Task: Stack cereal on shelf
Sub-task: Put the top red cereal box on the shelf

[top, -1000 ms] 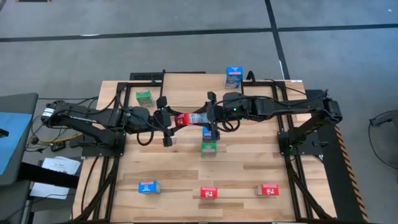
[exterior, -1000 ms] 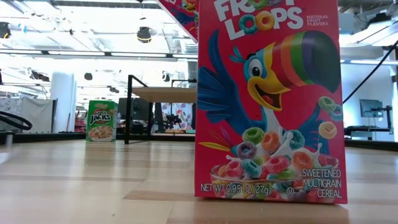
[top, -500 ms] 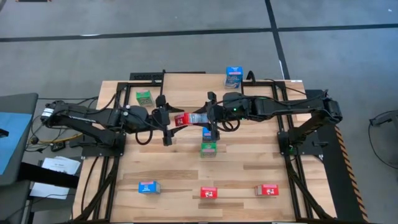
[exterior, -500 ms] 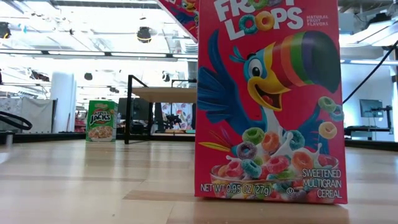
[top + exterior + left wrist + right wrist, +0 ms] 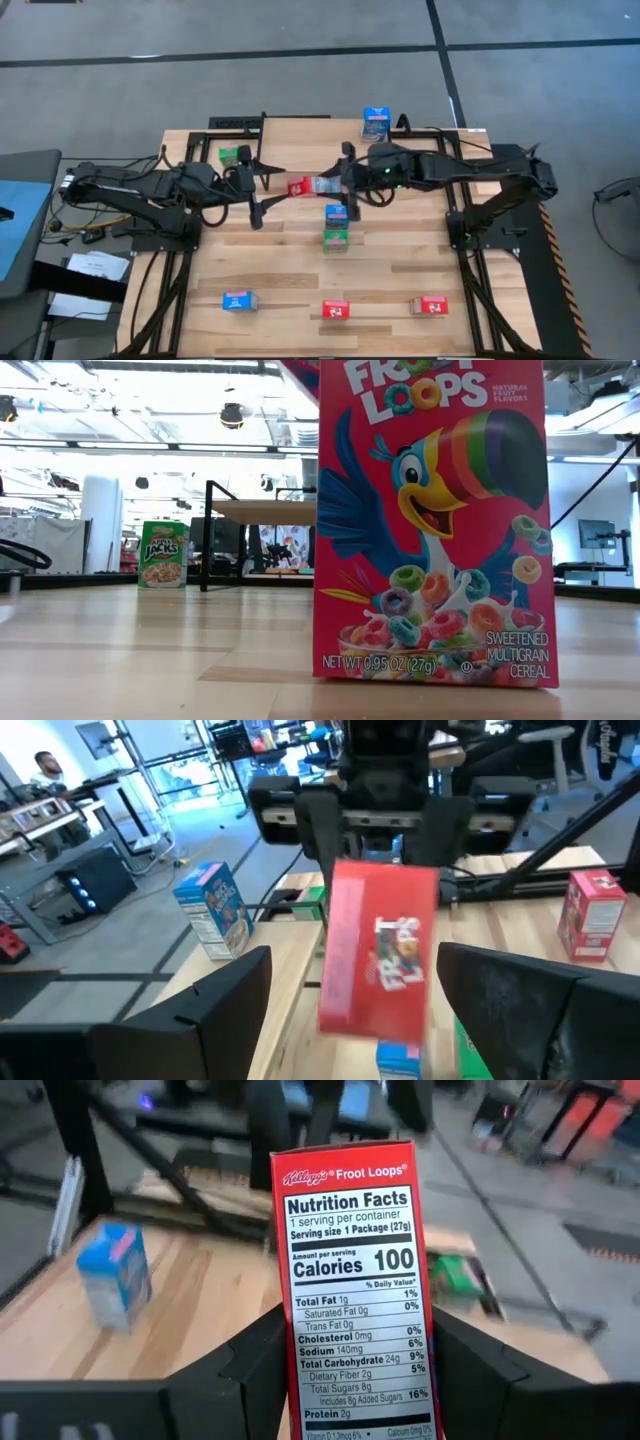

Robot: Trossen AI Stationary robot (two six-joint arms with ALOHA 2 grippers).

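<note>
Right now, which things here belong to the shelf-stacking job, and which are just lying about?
Job: red box in the right gripper, jaws shut; left gripper, jaws open; blue box beside green box; lone green box; far blue box; near blue box; two red boxes; shelf.
Lying about: papers; cables; person.

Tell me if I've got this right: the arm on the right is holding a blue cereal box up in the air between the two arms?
Not quite: the box is red, not blue. The right wrist view shows a red Froot Loops box between the right tool's fingers, and the high view shows it held between the two arms. The left tool is open and apart from it.
</note>
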